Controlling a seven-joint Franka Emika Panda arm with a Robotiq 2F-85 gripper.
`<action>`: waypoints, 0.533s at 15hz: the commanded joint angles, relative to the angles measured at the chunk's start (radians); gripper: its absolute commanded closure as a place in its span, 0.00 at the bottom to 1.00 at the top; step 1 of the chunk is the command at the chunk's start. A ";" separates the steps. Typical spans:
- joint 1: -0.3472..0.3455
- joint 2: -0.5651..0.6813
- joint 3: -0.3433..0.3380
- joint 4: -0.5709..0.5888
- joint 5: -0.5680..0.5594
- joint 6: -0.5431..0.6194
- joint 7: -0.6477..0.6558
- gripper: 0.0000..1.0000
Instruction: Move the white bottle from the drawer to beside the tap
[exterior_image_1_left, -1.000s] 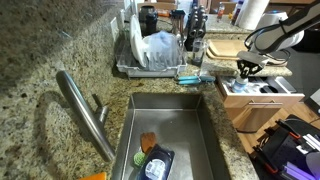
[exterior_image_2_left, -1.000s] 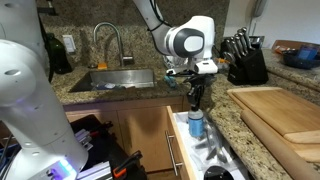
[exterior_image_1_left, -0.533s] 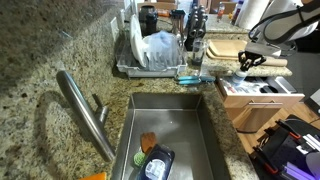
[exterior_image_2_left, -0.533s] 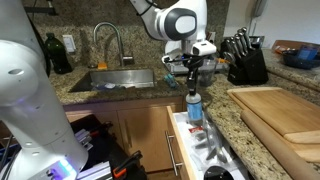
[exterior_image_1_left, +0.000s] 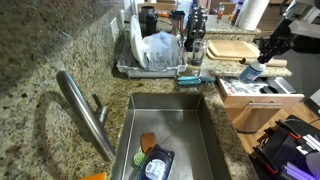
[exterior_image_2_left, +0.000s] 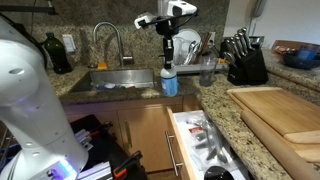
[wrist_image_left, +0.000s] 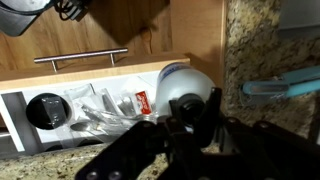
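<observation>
The hand (exterior_image_2_left: 168, 62) is clamping down on the top of the white bottle (exterior_image_2_left: 168, 82), and the bottle is hanging upright in the air beneath it, clear of the open drawer (exterior_image_2_left: 205, 140). In an exterior view it is sitting over the front of the granite worktop (exterior_image_2_left: 215, 98), between the sink (exterior_image_2_left: 122, 80) and the drawer, with the tap (exterior_image_2_left: 108, 40) well apart from it, behind the sink. From the opposite side the hand (exterior_image_1_left: 256, 66) is showing at the worktop's far end, the bottle (exterior_image_1_left: 250, 73) just above the drawer (exterior_image_1_left: 258, 95). The wrist view is looking straight down on the bottle's black cap (wrist_image_left: 185, 85), with dark fingers (wrist_image_left: 215, 108) pinching it, the drawer's clutter below and a teal brush (wrist_image_left: 285, 87) lying on the granite beside it.
</observation>
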 joint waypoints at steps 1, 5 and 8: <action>-0.035 -0.034 0.034 -0.011 0.022 -0.023 -0.031 0.77; -0.022 -0.021 0.055 -0.019 0.012 -0.007 -0.049 0.94; 0.093 0.012 0.127 -0.031 0.093 0.004 -0.121 0.94</action>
